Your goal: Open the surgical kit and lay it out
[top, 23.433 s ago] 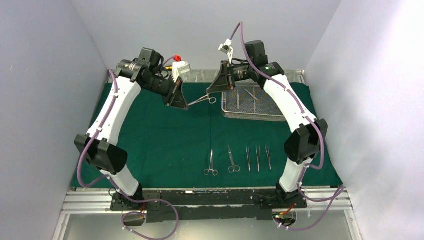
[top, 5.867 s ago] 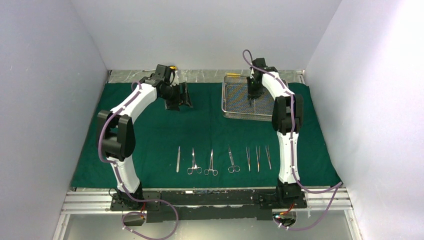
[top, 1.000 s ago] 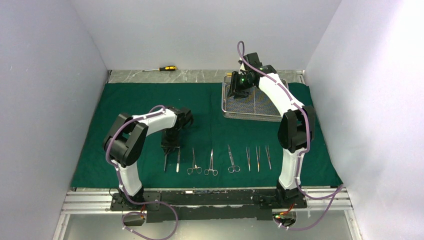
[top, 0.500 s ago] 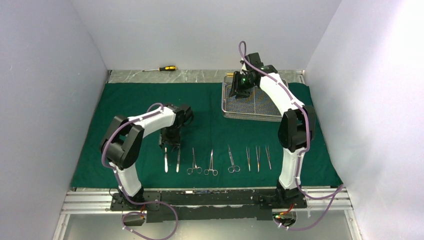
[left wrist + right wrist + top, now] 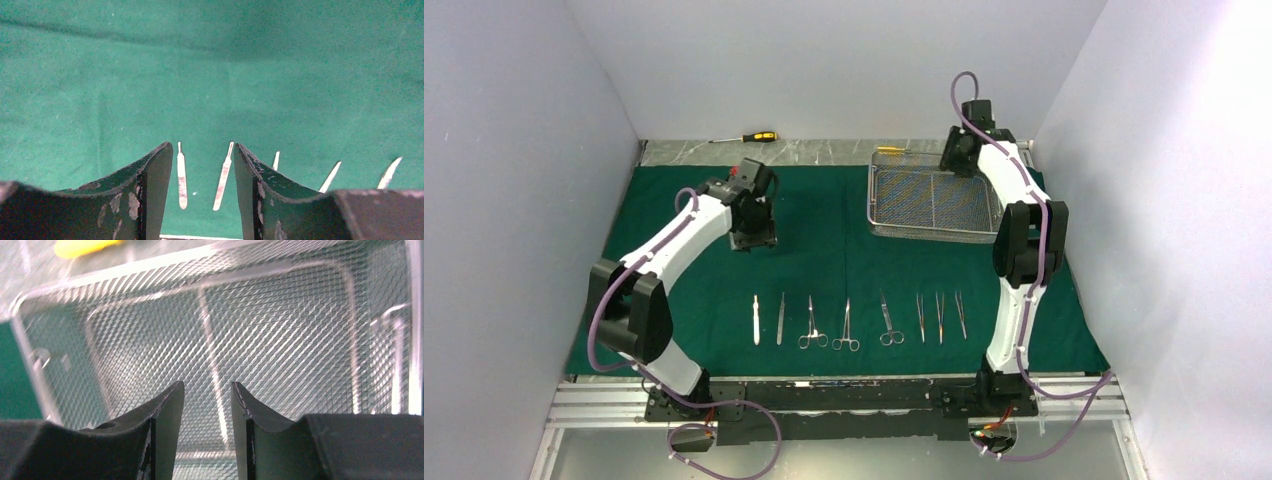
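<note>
The dark green cloth [image 5: 714, 275] is spread flat over the table. Several steel instruments lie on it in a row near the front: two scalpel handles [image 5: 756, 320] [image 5: 780, 318], two ring-handled clamps [image 5: 846, 326], a pair of scissors and three tweezers [image 5: 940, 316]. My left gripper [image 5: 752, 238] hangs open and holds nothing, above the cloth behind the row's left end. In the left wrist view the two scalpel handles [image 5: 181, 175] [image 5: 223, 177] show between its fingers, far below the gripper [image 5: 202, 146]. The wire-mesh tray [image 5: 929, 236] stands at the back right with bare mesh. My right gripper [image 5: 954, 160] hovers open over its far edge [image 5: 207, 384].
A yellow-and-black screwdriver [image 5: 749, 137] lies on the bare strip behind the cloth. A second yellow handle [image 5: 889, 150] [image 5: 82, 247] lies just behind the tray [image 5: 280, 330]. Grey walls close in the left, right and back sides.
The left gripper opened and left a scalpel handle at the row's left end, then rose and drew back. The right gripper moved from the tray's left part to its far right edge.
</note>
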You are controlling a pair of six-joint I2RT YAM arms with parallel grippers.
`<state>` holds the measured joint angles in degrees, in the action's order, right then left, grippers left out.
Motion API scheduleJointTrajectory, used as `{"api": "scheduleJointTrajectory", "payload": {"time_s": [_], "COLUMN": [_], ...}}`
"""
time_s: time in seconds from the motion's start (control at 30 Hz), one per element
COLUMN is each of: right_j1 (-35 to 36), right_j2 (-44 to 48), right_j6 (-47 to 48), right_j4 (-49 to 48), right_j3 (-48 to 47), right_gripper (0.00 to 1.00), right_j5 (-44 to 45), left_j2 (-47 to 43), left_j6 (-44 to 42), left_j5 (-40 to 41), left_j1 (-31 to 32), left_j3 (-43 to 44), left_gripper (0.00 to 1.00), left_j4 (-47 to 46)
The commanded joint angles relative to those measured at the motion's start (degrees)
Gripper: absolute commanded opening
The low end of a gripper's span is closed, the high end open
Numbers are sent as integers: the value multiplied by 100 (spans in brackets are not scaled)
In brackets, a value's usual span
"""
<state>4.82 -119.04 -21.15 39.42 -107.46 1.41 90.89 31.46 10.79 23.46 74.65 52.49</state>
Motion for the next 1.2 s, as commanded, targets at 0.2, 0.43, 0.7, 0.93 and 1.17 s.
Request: {"api": "scheduleJointTrajectory", "payload": {"time_s": [0.2,0.43,0.7,0.93,1.17], "right_j1": [-447,-752,-1055,-1278,-1352], "right_j2": [-761,-1462,-1763,-2050,-2330], "right_j6": [304,367,468,489,454], "right_j4": [-2351,-2365,-2451,-2608,-2440], "right_j3": [58,-467,-562,-651,-1055], "right_gripper": [40,46,59,54,39], "right_j5": [641,612,-322,-1186,-1559], "left_j2": [383,614,784,915,993], "left_j6": [-241,-331,-378,-395,-353], "left_j5": [-1900,-2241,-2467,-2627,-2733], "left_j1": [-1004,-1247,-1396,-1432,-1432], "left_j3": [686,869,1022,1143,1194], "left_gripper": [53,52,52,48,46], "left_j4": [-578,-537,-474,-492,-512]}}
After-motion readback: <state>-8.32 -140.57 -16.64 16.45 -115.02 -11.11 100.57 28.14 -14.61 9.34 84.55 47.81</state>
